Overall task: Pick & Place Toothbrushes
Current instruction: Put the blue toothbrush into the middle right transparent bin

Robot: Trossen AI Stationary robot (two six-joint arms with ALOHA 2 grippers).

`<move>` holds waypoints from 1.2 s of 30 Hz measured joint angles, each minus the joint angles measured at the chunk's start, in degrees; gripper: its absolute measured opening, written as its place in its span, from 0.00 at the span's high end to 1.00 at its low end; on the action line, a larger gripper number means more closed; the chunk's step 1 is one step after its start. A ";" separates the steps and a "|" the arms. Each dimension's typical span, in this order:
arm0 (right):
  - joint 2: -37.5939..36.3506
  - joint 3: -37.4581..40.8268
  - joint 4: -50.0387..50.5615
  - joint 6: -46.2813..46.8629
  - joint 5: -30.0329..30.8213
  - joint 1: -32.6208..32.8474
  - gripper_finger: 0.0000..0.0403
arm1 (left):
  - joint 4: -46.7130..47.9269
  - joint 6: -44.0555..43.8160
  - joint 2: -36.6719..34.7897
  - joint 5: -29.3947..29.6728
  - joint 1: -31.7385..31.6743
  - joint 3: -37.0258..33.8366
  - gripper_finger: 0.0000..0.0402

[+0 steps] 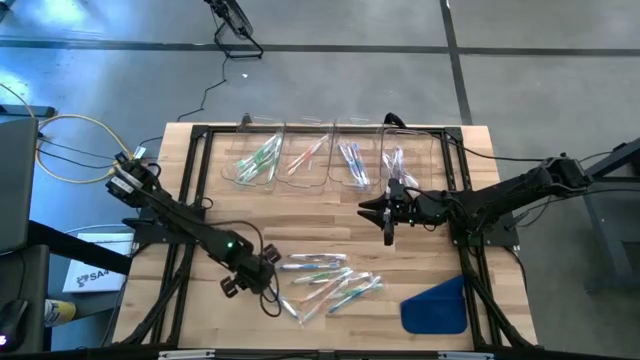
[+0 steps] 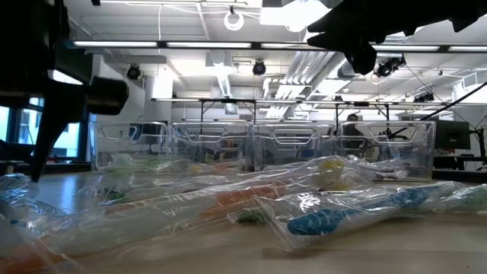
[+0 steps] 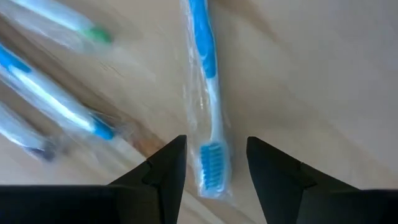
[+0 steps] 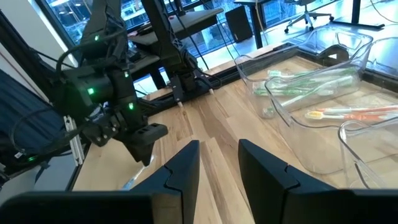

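Several wrapped toothbrushes (image 1: 330, 280) lie loose in a pile on the wooden table near its front edge. My left gripper (image 1: 268, 272) stands just left of the pile, pointing steeply down, open. In the left wrist view its fingers (image 3: 174, 168) stand on either side of the bristle end of a blue toothbrush (image 3: 208, 81) in a clear wrapper, which lies flat on the wood. My right gripper (image 1: 372, 208) hangs open above the table's middle with nothing between its fingers (image 4: 186, 168). Other toothbrushes lie in the clear bins (image 1: 308, 158).
Several clear plastic bins (image 1: 352, 160) stand in a row along the far edge, each holding toothbrushes of one colour. A flat blue cloth-like piece (image 1: 437, 306) lies at the front right corner. Bare wood (image 1: 300, 215) lies between the bins and the pile.
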State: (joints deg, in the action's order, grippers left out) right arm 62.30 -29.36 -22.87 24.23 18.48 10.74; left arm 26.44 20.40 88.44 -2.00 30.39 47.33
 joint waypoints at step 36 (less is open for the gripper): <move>0.00 0.00 0.42 0.10 0.04 -0.01 0.74 | -0.66 3.45 5.14 -10.77 -0.06 2.16 0.98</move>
State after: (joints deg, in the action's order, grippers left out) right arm 62.30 -29.36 -22.46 24.33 18.52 10.73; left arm 25.78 23.84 93.58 -12.77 30.34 49.49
